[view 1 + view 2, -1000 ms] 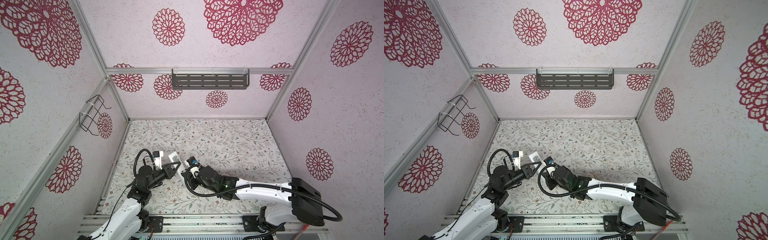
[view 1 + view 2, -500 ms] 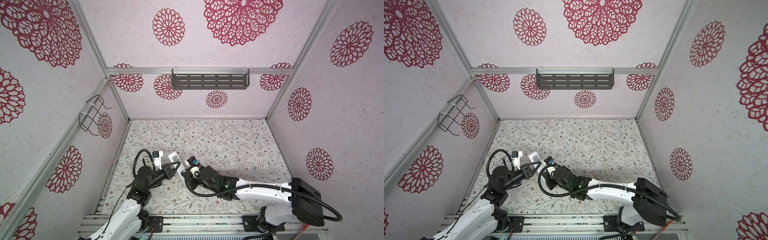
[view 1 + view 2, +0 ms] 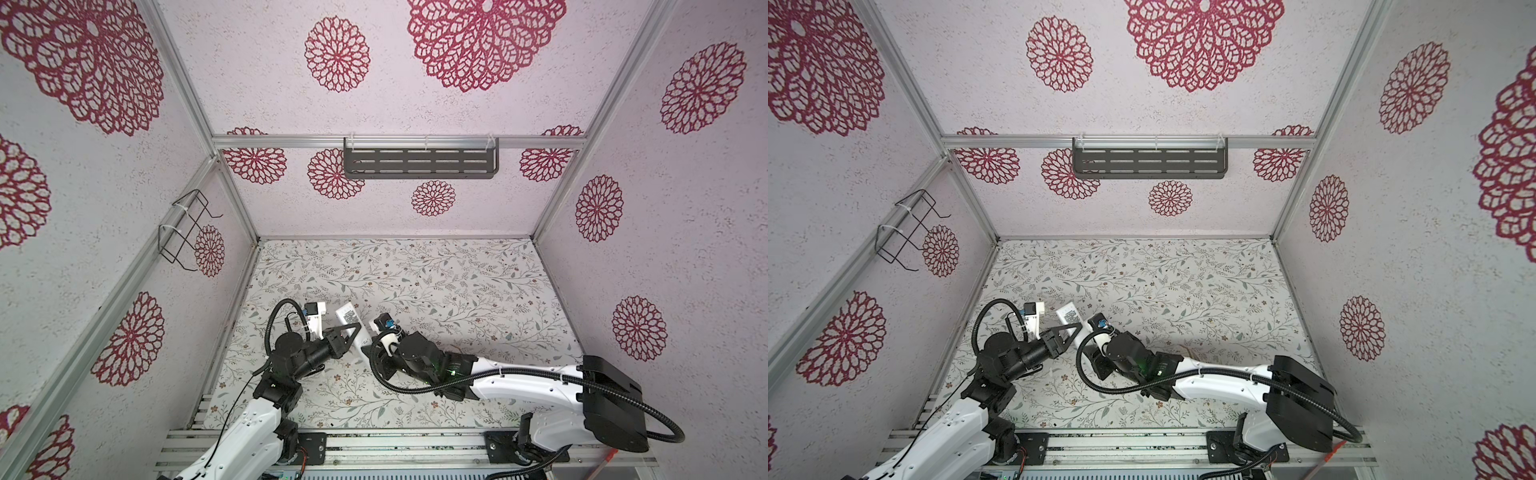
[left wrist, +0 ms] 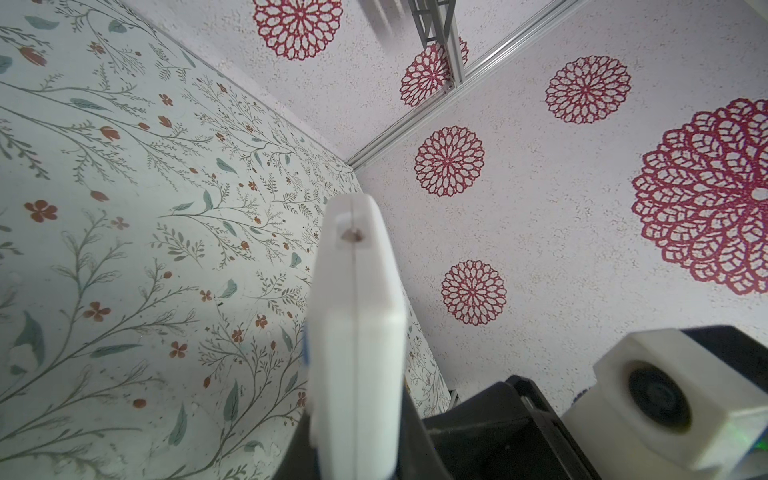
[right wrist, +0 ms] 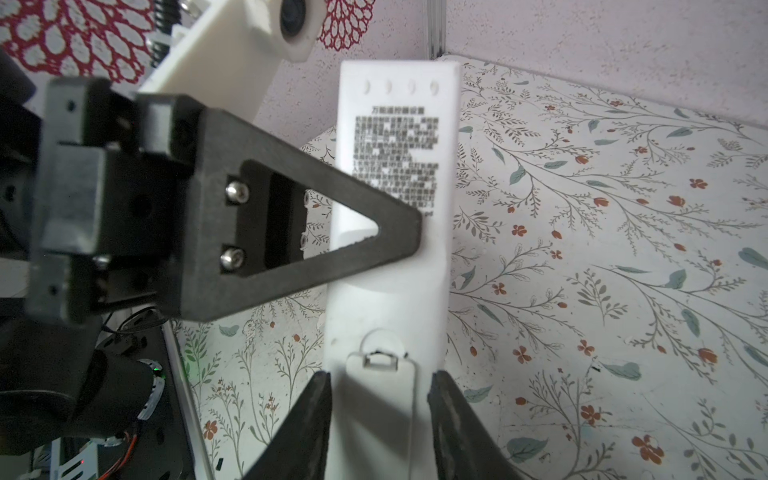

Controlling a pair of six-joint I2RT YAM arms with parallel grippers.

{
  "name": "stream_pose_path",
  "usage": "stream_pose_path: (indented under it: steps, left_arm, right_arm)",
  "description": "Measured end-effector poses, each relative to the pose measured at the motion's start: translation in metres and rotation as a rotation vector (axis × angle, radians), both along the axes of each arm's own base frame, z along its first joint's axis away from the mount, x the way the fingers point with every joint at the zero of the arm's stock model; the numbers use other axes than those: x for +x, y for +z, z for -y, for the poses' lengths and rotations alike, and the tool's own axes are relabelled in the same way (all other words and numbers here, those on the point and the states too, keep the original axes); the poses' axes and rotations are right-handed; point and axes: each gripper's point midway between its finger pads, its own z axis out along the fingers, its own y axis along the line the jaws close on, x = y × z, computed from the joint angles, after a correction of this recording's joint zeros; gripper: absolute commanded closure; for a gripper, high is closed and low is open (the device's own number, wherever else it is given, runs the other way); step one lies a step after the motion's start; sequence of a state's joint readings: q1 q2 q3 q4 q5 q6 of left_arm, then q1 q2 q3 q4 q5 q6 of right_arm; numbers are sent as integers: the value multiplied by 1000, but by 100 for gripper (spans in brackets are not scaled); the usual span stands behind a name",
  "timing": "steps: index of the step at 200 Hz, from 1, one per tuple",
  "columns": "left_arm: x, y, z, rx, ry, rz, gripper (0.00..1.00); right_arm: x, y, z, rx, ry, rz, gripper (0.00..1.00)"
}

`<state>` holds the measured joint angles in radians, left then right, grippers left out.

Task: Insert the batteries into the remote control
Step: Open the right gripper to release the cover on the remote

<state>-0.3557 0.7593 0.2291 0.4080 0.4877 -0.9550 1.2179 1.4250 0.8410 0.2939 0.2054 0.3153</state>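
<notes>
One remote control [image 5: 388, 291], two grippers. The right gripper [image 5: 380, 384] stands released, fingers either side of the battery cover [image 5: 380, 419], seemingly not touching it. The left gripper [image 5: 411, 235] is clenched on the white remote's middle, printed back showing, in the air above the table. Both arms sit as a second ago.

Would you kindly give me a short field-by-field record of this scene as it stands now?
remote control: held above the table, printed back toward right wrist camera
left gripper: shut on the remote's middle
right gripper: jaws flank the cover end; grip unclear
battery cover: in place
batteries: not visible
</notes>
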Motion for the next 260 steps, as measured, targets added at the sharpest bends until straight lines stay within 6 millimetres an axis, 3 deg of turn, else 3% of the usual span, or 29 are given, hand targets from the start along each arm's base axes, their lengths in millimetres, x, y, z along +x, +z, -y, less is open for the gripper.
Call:
stream_pose_path:
  steps: [58,102,122,176,260]
  left_arm:
    - [0,3,0,-4,0,12,100]
    - [-2,7,-1,-9,0,25,100]
    - [-2,7,-1,-9,0,25,100]
    - [-2,8,-1,-9,0,26,100]
    - [-3,7,-1,-6,0,22,100]
  right_arm:
    - [-3,-2,8,-37,3,-7,49]
    - [-7,35,21,0,3,19,47]
    - [-6,42,22,-2,5,28,47]
    - [18,26,23,-67,-39,14,53]
    - [16,14,15,-75,2,-18,54]
